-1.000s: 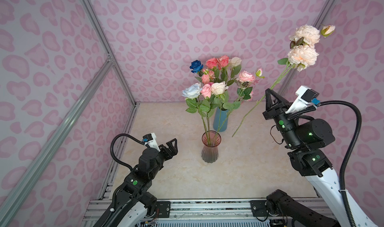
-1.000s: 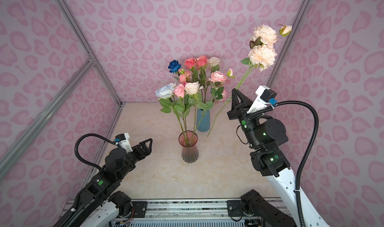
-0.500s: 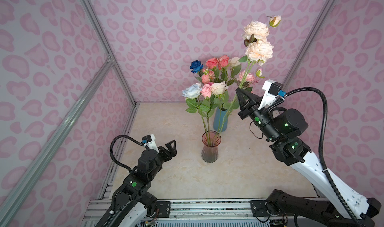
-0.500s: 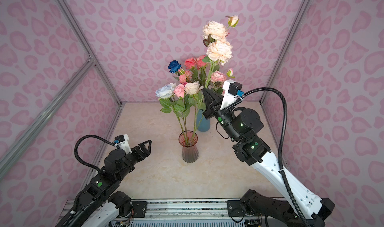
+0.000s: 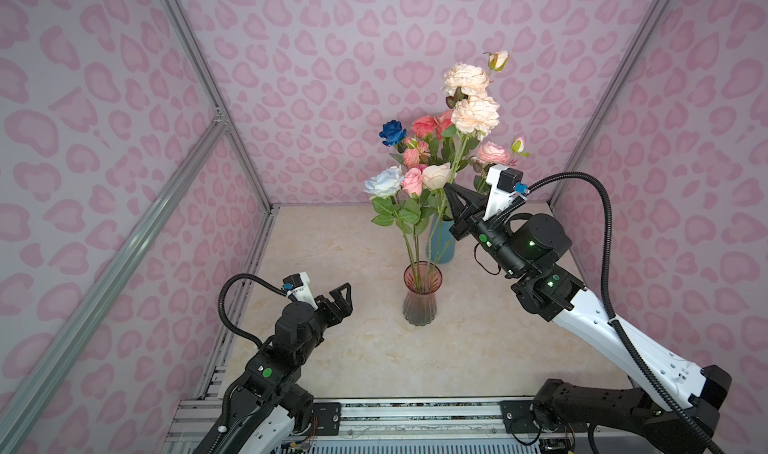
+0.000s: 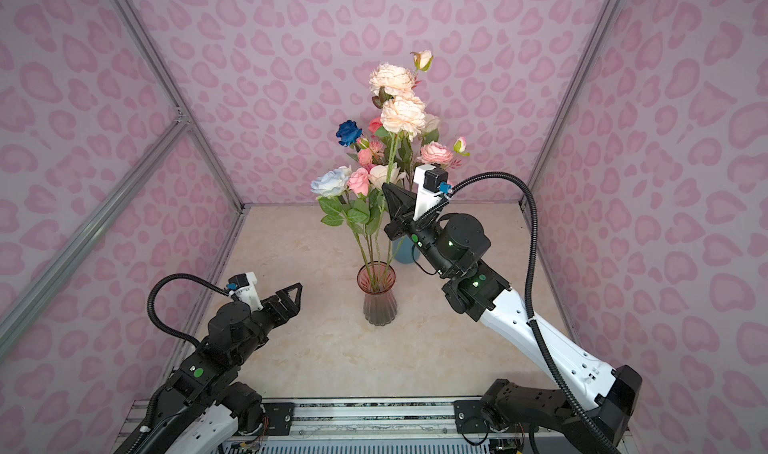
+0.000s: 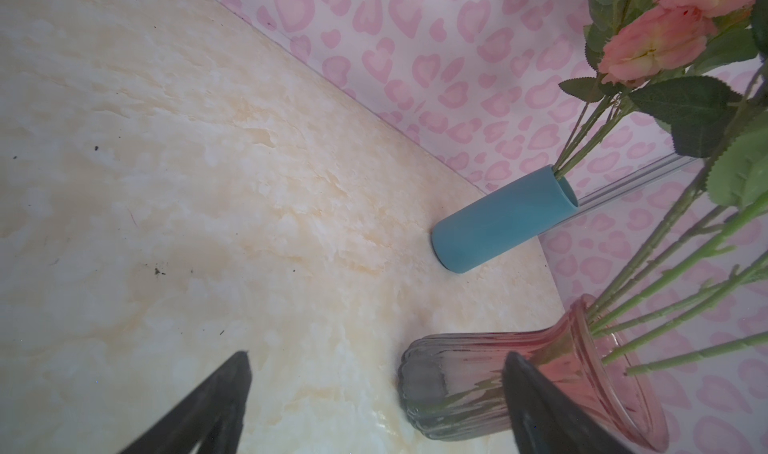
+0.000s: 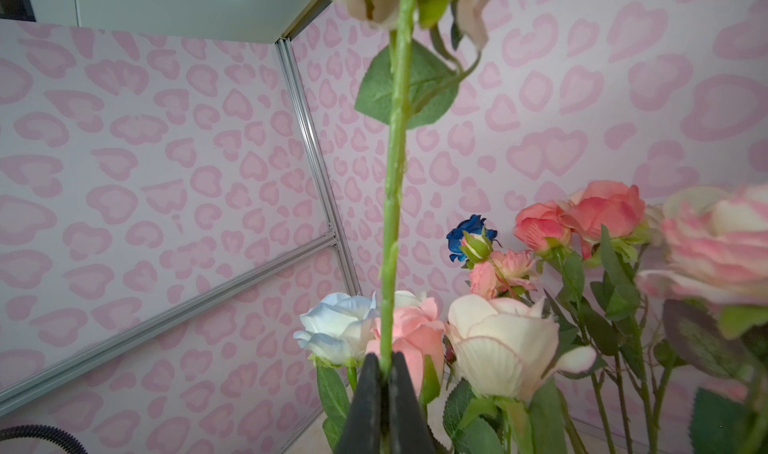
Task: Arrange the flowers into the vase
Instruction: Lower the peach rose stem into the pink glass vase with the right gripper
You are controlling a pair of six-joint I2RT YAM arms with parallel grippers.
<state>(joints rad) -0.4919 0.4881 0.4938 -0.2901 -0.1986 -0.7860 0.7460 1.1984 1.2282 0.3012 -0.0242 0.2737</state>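
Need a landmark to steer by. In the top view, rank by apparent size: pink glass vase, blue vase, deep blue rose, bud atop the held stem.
1. pink glass vase
2. blue vase, partly hidden, so its place is unsure
3. deep blue rose
4. bud atop the held stem

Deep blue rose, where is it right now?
In both top views the deep blue rose sits at the upper left of the bunch, just left of the coral rose and above the pale blue rose.
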